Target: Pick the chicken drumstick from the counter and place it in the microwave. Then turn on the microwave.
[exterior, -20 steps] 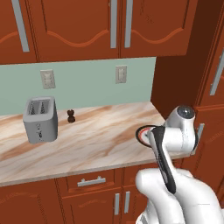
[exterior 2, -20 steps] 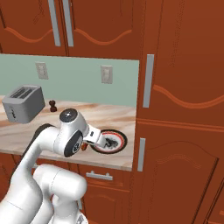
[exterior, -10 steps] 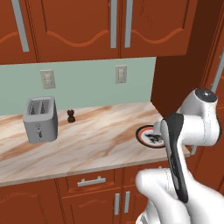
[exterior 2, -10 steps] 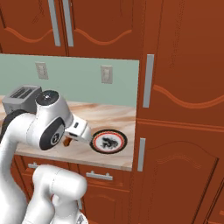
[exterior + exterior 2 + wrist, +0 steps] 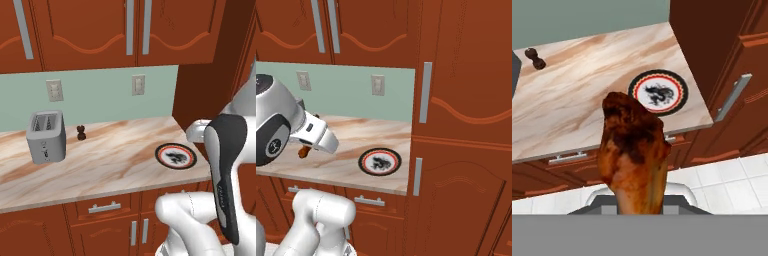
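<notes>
Above the surface (image 5: pixel 587 115), near its right end, we list the chicken drumstick (image 5: pixel 633 155): clamped in our part-closed jaws, long axis running straight out from them.

chicken drumstick (image 5: pixel 633 160): glossy brown-orange, darker charred patch at its thick end, held tilted, lifted clear above the counter edge
counter (image 5: pixel 115 165): beige marbled slab over reddish-brown cabinets

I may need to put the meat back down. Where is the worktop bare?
The counter is bare between the toaster and the plate, and along its front edge. It is tighter between the plate and the tall cabinet, and behind the toaster by the small dark shaker.
</notes>
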Tool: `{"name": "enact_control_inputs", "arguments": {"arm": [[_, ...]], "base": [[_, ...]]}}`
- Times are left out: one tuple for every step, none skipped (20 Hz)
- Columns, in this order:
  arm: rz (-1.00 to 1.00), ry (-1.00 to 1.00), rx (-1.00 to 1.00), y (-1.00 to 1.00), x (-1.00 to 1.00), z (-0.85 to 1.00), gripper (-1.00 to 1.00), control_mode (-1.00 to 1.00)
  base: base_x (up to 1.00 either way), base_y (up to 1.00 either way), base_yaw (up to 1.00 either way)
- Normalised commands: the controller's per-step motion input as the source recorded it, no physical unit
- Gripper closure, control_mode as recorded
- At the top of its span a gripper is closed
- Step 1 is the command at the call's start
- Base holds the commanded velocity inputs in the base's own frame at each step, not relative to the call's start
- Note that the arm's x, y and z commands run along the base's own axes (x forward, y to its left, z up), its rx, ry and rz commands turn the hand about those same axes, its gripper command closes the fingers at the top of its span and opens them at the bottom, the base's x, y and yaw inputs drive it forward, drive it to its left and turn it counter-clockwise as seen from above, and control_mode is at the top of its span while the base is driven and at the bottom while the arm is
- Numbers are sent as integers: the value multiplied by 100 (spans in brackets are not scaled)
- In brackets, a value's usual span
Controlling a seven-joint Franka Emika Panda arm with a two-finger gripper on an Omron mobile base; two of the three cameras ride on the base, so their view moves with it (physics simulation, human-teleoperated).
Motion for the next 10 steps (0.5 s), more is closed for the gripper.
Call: {"name": "enact_control_inputs", "arguments": {"arm": [[1, -4, 0, 0, -54, 100, 100, -100], [1, -1, 0, 0, -37, 87, 100, -100], [6, 0, 0, 0, -18, 71, 100, -100], [9, 0, 0, 0, -27, 61, 100, -100], [11, 0, 0, 0, -37, 49, 100, -100], [14, -1, -1, 0, -39, 30, 100, -100], [17, -4, -8, 0, -41, 25, 100, -100], [17, -4, -5, 0, -41, 14, 100, -100], [17, -6, -1, -5, -44, 0, 100, -100], [15, 0, -3, 0, -20, 0, 100, -100]], "base": [[0, 0, 0], [0, 0, 0], [0, 0, 0], [0, 0, 0], [0, 0, 0], [0, 0, 0], [0, 0, 0], [0, 0, 0], [0, 0, 0], [0, 0, 0]]}}
